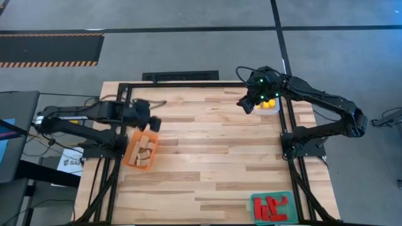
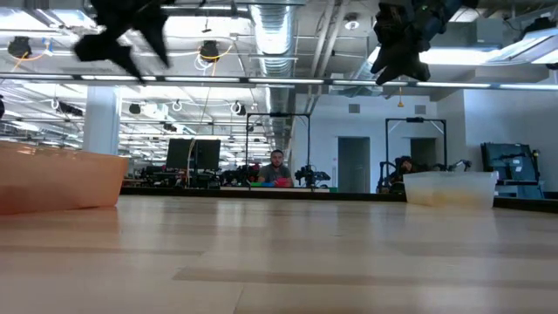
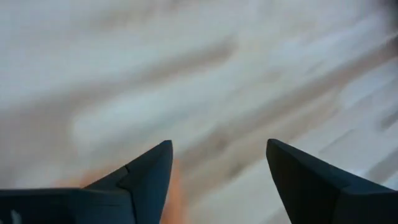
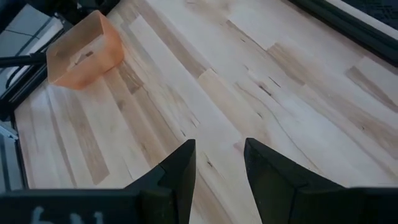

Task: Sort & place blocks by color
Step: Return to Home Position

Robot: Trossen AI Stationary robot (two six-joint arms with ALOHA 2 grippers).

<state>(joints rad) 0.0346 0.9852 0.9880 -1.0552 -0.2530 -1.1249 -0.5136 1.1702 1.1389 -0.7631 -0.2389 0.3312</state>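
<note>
Jaws first: my left gripper (image 3: pixel 218 143) has its fingers spread wide with nothing between them. The right gripper (image 4: pixel 219 146) has its fingers parted by a narrower gap, also empty.

From the high view, the left gripper hangs just beside one end of the orange tray (image 1: pixel 130 154), which sits near the left edge of the table (image 1: pixel 207 144). The wood blocks (image 1: pixel 146 150) lie inside that tray in a loose heap. The right gripper is just beside the clear tray (image 1: pixel 271 111), on the side facing the table's middle. That tray sits at the far right corner with the yellow blocks (image 1: pixel 270 103) in it. The green tray (image 1: pixel 254 207) is at the near right edge, well apart from both arms, and the red blocks (image 1: pixel 271 206) lie in it. I see no block on the bare boards.

In the low view both grippers are raised well above the table. The left one is blurred. The orange tray shows at the left and the clear tray at the right. A person (image 2: pixel 277 166) sits in the room beyond.

The left wrist view shows blurred boards and a smear of orange by one finger.

The right wrist view looks across bare boards to the orange tray, far off.
</note>
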